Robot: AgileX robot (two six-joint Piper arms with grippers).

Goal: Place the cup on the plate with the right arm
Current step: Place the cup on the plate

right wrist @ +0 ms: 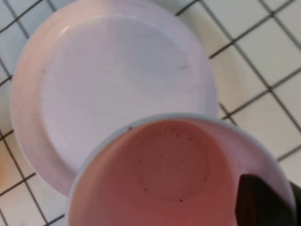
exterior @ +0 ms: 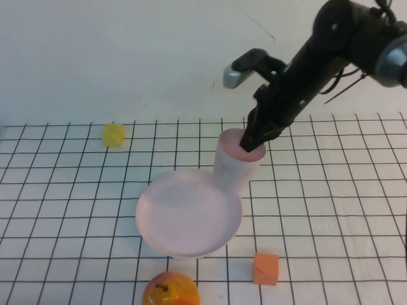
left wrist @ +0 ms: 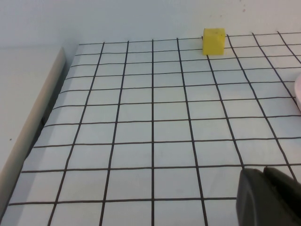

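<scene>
The pale pink cup (exterior: 234,166) is carried upright through the air at the far right rim of the plate (exterior: 152,227). My right gripper (exterior: 253,143) reaches down from the upper right and is shut on the cup's rim, one finger inside and one outside. In the right wrist view the cup's pinker inside (right wrist: 164,174) fills the near part, the plate (right wrist: 117,80) lies beyond it, and the right gripper (right wrist: 278,187) pinches the wall. My left gripper (left wrist: 263,172) hovers over the grid mat, shut and holding nothing.
A yellow cube (exterior: 114,135) (left wrist: 213,41) lies at the back left. An orange cube (exterior: 266,268) sits in front of the plate to the right. An orange-red fruit (exterior: 170,289) lies at the front edge. A white ledge (left wrist: 28,103) borders the mat.
</scene>
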